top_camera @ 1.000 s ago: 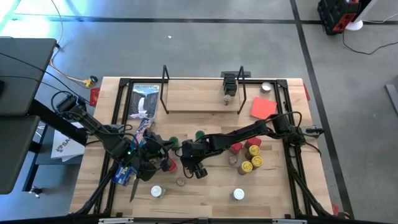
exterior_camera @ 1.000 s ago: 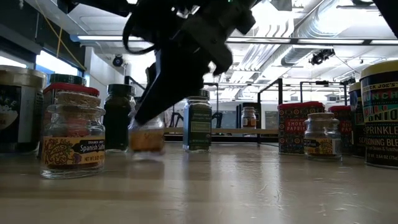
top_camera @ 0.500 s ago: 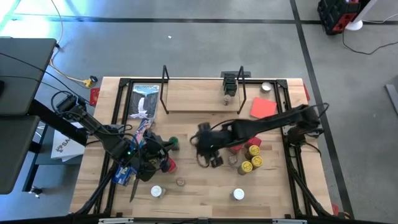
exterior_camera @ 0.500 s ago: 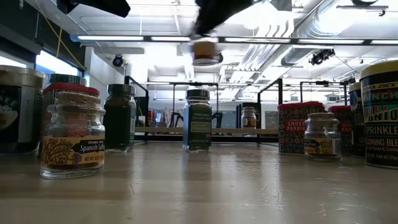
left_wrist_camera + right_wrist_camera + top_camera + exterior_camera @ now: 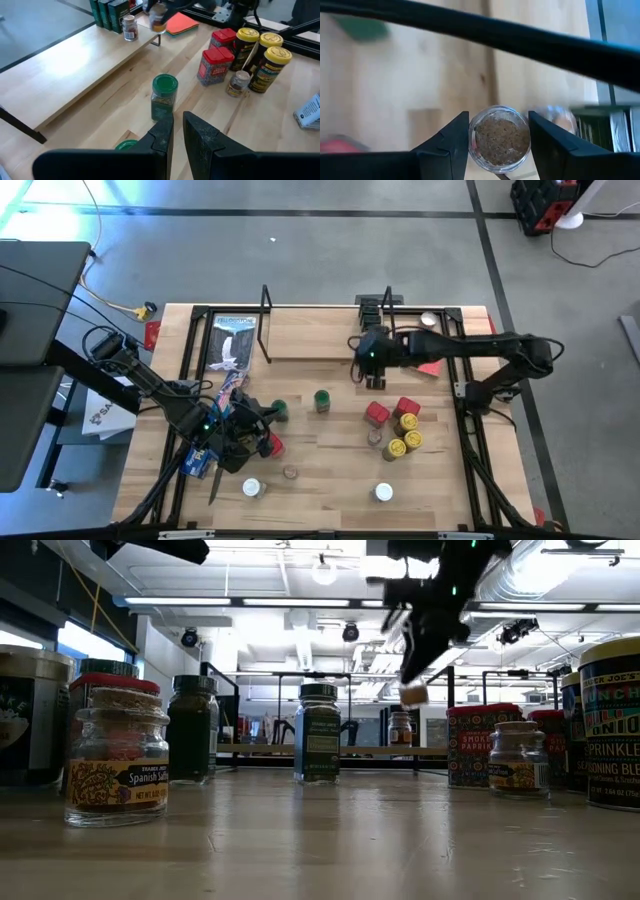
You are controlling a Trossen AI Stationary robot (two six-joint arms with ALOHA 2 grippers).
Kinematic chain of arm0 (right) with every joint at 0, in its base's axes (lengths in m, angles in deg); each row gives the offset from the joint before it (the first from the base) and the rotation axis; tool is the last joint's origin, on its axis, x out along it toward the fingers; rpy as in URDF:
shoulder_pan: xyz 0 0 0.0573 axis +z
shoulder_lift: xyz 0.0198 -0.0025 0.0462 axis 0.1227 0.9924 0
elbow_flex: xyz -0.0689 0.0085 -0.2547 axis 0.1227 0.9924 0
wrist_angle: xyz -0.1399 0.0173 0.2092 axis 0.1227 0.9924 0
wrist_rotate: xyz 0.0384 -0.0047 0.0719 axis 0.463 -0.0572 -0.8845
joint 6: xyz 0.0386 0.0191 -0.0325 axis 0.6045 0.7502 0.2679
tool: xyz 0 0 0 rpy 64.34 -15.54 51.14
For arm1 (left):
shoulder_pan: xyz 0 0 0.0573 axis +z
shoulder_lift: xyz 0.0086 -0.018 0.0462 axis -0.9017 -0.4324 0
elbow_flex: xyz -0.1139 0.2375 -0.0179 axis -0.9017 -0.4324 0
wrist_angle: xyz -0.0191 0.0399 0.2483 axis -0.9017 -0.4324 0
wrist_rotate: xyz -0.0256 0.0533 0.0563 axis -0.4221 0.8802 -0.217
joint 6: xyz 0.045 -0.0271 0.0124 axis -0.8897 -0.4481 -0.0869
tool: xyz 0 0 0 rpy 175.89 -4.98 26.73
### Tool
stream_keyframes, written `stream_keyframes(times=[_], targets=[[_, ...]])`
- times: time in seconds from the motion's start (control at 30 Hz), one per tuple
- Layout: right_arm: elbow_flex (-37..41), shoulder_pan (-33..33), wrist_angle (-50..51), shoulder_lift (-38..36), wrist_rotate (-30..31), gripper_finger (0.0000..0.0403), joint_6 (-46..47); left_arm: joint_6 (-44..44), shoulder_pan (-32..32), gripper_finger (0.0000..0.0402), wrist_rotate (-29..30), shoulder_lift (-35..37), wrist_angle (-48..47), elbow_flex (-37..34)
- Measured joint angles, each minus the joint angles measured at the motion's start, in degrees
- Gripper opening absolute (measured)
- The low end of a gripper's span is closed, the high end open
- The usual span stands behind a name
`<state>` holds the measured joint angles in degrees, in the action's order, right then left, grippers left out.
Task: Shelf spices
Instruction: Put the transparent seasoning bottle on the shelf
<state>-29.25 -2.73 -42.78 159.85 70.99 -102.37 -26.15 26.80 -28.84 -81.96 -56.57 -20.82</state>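
A: What is sitting on the table (image 5: 330, 490) right now?

B: The light-wood shelf (image 5: 310, 340) is lying along the far edge, toward twelve o'clock from the table's middle, with black wire uprights at its ends. A few dark green tins (image 5: 107, 11) and a small red-filled jar (image 5: 129, 27) are standing at its right end, toward one o'clock.

A: And the right arm?

B: The right gripper (image 5: 366, 358) is hanging above the shelf's right end, gripping a small clear glass jar (image 5: 500, 138) of tan spice between its two fingers (image 5: 451, 140). In the low view that jar (image 5: 414, 693) is clear of the table, up in the air.

A: The left one?

B: The left gripper (image 5: 178, 132) is hanging well above the table, left of its middle, fingers nearly together with only a slim gap, holding nothing. A green-lidded jar (image 5: 322, 400) is standing just ahead of it, near the table's middle.

A: The other spices?

B: Toward three to four o'clock, two red tins (image 5: 377, 414) are standing beside three yellow-lidded jars (image 5: 407, 423) and one small tan-lidded jar (image 5: 238, 83). Three more small jars (image 5: 252, 488) are standing apart near six o'clock. A flat red sheet (image 5: 424, 352) is lying at two o'clock.
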Motion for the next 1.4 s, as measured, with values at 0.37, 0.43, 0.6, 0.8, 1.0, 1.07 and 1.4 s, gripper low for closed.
stream_keyframes(times=[0.37, 0.43, 0.6, 0.8, 1.0, 1.07, 1.4], targets=[[0.5, -8.2, -12.6, 4.4, -8.6, 0.0159, -3.4, 0.0, 0.2, 0.0037, 0.2, 0.0, 0.3, 0.0], [0.5, -8.7, -15.8, 5.8, -9.2, 0.0159, -3.4, 0.0, 0.2, 0.0037, 0.2, 0.0, 0.3, 0.0], [-1.9, -10.1, -18.0, 11.2, -10.1, 0.0159, -3.4, 0.0, 0.2, 0.0037, 0.2, 0.0, 0.3, 0.0], [-5.5, -12.6, -18.0, 16.4, -10.1, 0.0159, -3.3, 0.0, 0.2, 0.0037, 0.2, 0.0, 0.3, 0.0], [-6.5, -14.9, -15.5, 17.3, -10.0, 0.0159, -1.0, 0.0, 0.2, 0.0037, 0.2, 0.0, 0.4, 0.0], [-6.5, -15.5, -14.2, 17.3, -10.1, 0.0159, -0.5, 0.0, 0.2, 0.0037, 0.2, 0.0, 0.4, 0.0], [-6.6, -16.1, -10.0, 17.1, -9.6, 0.0173, -0.3, 0.1, 0.2, 0.0037, 0.1, 0.0, 0.4, 0.0]])
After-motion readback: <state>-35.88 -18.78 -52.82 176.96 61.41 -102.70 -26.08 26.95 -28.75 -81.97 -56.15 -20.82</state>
